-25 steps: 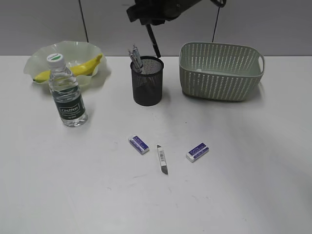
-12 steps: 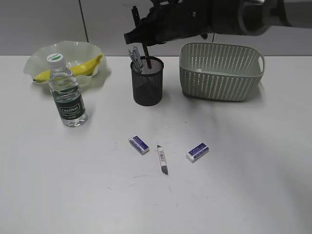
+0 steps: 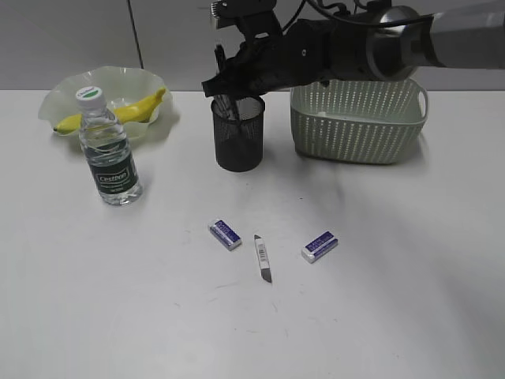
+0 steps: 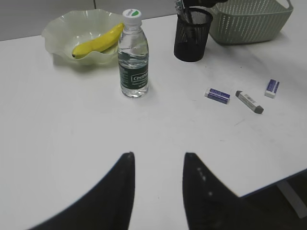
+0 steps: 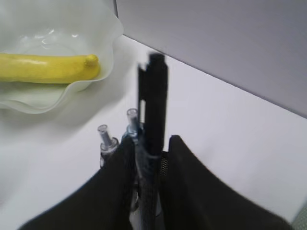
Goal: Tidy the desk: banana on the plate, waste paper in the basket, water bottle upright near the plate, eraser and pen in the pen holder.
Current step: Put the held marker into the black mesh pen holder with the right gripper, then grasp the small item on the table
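My right gripper [image 3: 229,85] is opening to let go of a black pen [image 5: 154,96] that stands upright, its lower end inside the black mesh pen holder [image 3: 238,138], beside clear pens [image 5: 106,136]. Two white and blue erasers [image 3: 225,234] [image 3: 319,246] and a grey pen [image 3: 263,259] lie on the desk [image 3: 379,300]. The banana [image 3: 126,112] lies in the pale green plate [image 3: 71,87]. The water bottle [image 3: 109,150] stands upright in front of it. My left gripper [image 4: 157,160] is open and empty over bare desk. No waste paper shows.
The sage green basket [image 3: 359,126] stands right of the pen holder, under my right arm. The desk's front right edge [image 4: 283,177] shows in the left wrist view.
My right gripper has come down and slightly left with the black pen, lowering its end into the pen holder, and is now opening. Everything else is as before.
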You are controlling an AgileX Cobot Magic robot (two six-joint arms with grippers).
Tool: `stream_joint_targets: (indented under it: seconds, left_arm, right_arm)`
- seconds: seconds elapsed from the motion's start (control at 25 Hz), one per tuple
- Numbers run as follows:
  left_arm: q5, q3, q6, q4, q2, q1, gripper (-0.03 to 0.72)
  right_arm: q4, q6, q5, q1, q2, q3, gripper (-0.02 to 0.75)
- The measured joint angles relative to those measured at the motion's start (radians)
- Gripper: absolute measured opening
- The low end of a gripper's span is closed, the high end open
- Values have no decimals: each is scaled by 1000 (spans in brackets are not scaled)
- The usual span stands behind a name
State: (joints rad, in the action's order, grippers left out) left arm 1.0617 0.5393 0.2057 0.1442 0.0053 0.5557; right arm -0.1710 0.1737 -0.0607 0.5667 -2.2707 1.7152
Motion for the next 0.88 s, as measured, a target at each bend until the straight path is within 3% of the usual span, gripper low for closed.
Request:
stream_joint_targets:
  seconds: [0.16, 0.4, 0.6, 0.88]
  left_arm:
    - [0, 0, 0, 0, 0, 0, 256]
    - [0, 0, 0, 0, 0, 0, 256]
    - [0, 0, 0, 0, 0, 0, 256]
    - [0, 0, 0, 0, 0, 0, 256]
  right_arm:
    - [0, 0, -2, 0, 3, 0, 336]
    - [0, 0, -76, 0, 82, 0, 377]
    - [1, 0, -301, 0, 207, 0, 380]
    - [63, -84, -730, 0, 372, 0, 382]
